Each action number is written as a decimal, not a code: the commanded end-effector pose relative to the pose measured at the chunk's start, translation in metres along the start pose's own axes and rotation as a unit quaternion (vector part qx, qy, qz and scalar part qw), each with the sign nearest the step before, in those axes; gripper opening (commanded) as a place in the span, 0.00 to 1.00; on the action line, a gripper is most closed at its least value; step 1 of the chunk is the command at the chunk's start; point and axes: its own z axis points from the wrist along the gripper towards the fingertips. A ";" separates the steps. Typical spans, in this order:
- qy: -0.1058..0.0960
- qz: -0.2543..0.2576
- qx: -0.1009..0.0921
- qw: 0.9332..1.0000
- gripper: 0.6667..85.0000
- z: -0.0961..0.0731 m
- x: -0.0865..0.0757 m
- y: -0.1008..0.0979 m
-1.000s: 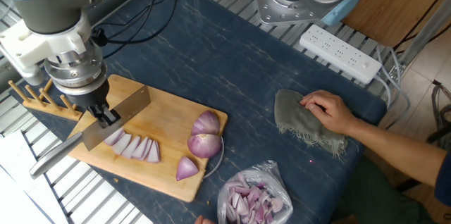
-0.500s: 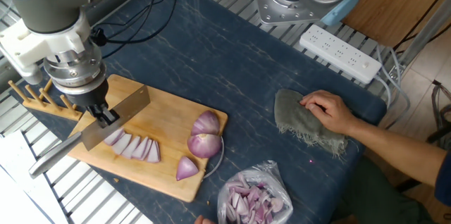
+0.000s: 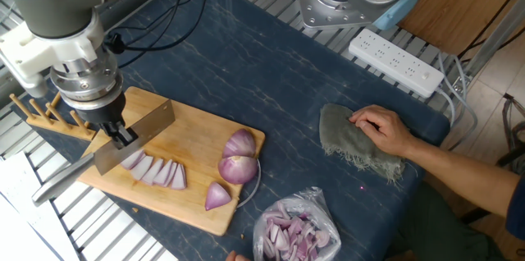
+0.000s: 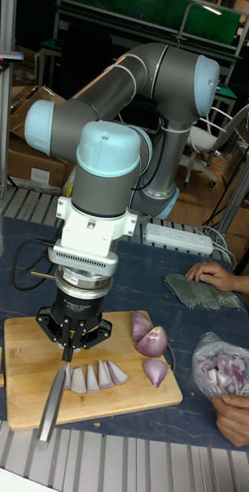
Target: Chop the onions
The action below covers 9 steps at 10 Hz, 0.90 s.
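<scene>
On a wooden cutting board (image 3: 193, 199) (image 4: 21, 346) lies a row of several onion slices (image 3: 156, 171) (image 4: 94, 376). Two larger onion halves (image 3: 239, 157) (image 4: 151, 334) and a smaller wedge (image 3: 217, 196) (image 4: 155, 371) sit to their right on the board. My gripper (image 3: 120, 135) (image 4: 68, 347) is shut on a cleaver (image 3: 131, 136) (image 4: 54, 400). The blade stands edge-down at the left end of the slice row. Its handle points off the board's near-left edge.
A clear bag of onion bits (image 3: 293, 230) (image 4: 220, 367) lies right of the board, a person's hand (image 4: 236, 415) beside it. Another hand (image 3: 381, 128) rests on a grey cloth (image 3: 353, 144). A power strip (image 3: 398, 62) and a wooden rack (image 3: 45, 113) flank the workspace.
The cleaver's handle end has stayed in about the same place. The onion pieces have not moved.
</scene>
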 end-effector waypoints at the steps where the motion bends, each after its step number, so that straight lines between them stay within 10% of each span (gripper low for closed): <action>1: 0.000 0.015 -0.006 1.000 0.00 -0.001 -0.001 0.002; 9: 0.004 0.019 -0.009 1.000 0.00 -0.003 0.003 0.006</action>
